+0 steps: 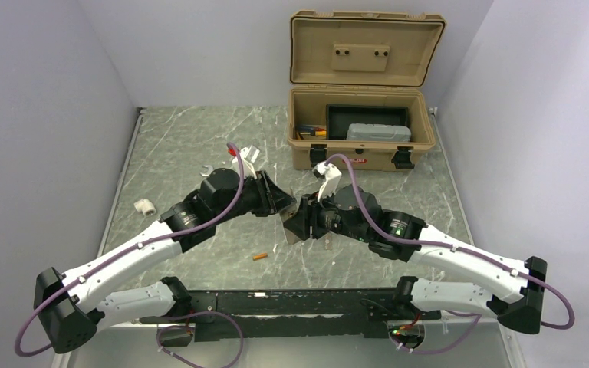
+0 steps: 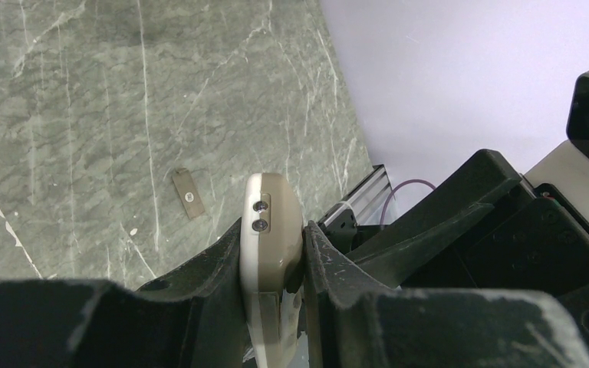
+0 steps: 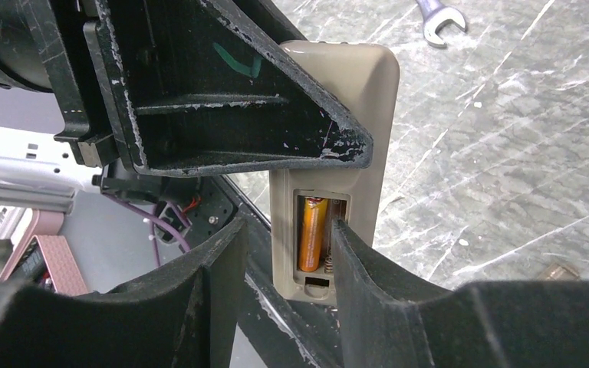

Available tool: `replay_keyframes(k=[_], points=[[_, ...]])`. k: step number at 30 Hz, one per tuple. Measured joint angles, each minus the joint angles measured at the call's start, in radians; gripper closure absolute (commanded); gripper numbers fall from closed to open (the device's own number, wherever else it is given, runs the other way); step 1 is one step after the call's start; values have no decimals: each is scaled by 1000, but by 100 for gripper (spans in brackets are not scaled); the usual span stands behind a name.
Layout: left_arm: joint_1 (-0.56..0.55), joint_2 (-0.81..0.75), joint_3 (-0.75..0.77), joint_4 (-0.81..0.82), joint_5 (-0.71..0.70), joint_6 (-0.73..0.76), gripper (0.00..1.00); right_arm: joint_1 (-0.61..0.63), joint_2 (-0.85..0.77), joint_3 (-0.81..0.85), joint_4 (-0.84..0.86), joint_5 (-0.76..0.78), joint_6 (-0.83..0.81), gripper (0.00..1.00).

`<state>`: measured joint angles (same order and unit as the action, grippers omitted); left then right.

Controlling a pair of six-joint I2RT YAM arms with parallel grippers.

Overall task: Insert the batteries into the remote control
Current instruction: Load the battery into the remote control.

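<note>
Pinching the remote control [image 2: 272, 230], left fingers [image 2: 199, 295] hide its middle; spread right fingers [image 3: 387, 303] mask half its bay [image 3: 337, 205].

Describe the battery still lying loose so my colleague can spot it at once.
Start at the black rail across the bottom of the overhead view. Just beyond it on the table, slightly left of centre, lies the loose battery. It is a tiny orange cylinder, unlike the white fitting farther left and the flat grey strip to its right.
</note>
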<state>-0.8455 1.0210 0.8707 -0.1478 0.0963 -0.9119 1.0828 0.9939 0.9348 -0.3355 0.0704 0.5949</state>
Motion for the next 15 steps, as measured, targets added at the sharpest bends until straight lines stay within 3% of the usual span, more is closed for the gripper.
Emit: replay_keyframes(k=[15], points=[[2, 5, 0, -12, -7, 5, 100, 7, 51, 22, -26, 14, -10, 80]])
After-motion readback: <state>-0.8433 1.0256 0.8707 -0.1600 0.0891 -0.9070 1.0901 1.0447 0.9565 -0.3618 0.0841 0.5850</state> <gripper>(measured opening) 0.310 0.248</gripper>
